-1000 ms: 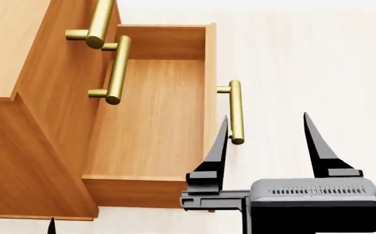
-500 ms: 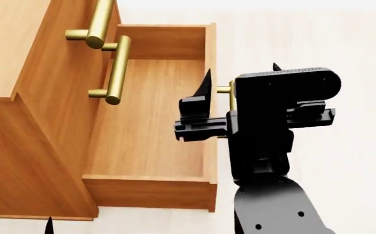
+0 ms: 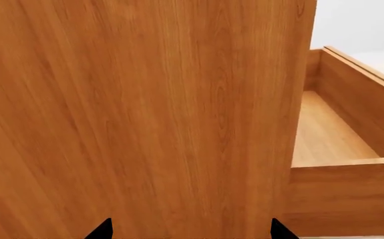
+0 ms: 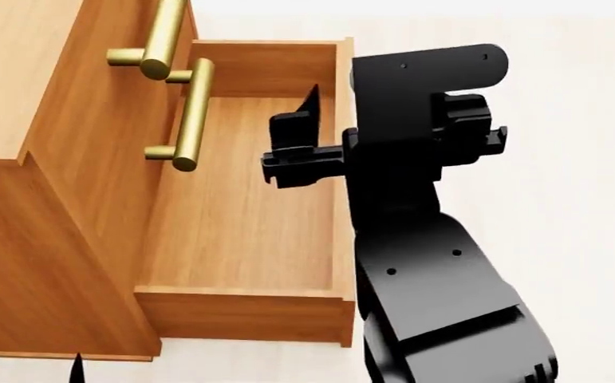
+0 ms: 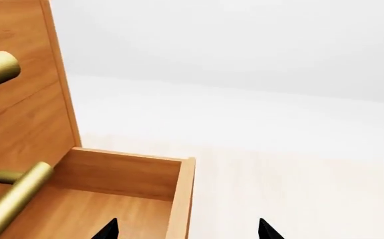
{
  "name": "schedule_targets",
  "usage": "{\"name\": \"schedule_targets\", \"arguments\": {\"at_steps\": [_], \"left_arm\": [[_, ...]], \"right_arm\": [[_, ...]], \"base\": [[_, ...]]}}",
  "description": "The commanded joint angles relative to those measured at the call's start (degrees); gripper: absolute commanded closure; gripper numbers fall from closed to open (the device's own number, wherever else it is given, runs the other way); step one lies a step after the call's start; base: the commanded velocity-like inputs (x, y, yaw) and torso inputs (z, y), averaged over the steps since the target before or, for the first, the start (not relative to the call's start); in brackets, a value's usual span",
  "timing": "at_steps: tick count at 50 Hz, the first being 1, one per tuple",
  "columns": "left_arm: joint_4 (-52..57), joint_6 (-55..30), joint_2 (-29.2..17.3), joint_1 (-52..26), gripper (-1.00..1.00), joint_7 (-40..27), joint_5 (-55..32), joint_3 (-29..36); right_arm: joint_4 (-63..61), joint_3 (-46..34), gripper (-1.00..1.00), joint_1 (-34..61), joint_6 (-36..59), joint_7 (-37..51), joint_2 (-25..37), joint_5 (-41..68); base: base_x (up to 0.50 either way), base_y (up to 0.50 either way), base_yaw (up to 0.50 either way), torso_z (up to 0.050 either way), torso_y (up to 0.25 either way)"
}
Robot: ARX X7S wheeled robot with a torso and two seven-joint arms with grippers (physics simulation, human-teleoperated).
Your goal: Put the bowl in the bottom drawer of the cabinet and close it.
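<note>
Grainy orange-brown bottom drawer (image 4: 243, 215) gapes under matte-black right pincer (image 4: 387, 104), spread, empty.

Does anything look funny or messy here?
Nothing is spilled or broken. The bottom drawer of the cabinet is pulled out and empty; only the bowl's edge shows, at the bottom right corner of the head picture. The right claw hangs over the drawer's front edge, hiding its handle. That looks like normal work, not a mistake.

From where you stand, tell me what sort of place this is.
Probably a bare simulated test room, not a furnished home: an orange-brown wooden cabinet with brass bar handles, its bottom drawer pulled open and empty, on a plain pale floor with white surroundings.
</note>
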Motion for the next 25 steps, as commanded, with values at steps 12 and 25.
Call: {"name": "schedule_targets", "arguments": {"at_steps": [12, 25], "left_arm": [[0.38, 0.21, 0.94, -0.04, -1.0, 1.34, -1.46, -1.82], [0.24, 0.53, 0.53, -0.02, -1.0, 1.06, -1.79, -1.65]], "right_arm": [[6.89, 1.13, -1.0, 3.56, 0.87, -0.65, -2.2, 1.37], [11.06, 4.17, -1.0, 5.74, 6.93, 2.04, -3.96, 5.36]], "base": [[0.0, 0.0, 0.0, 0.0, 0.0], [0.0, 0.0, 0.0, 0.0, 0.0]]}}
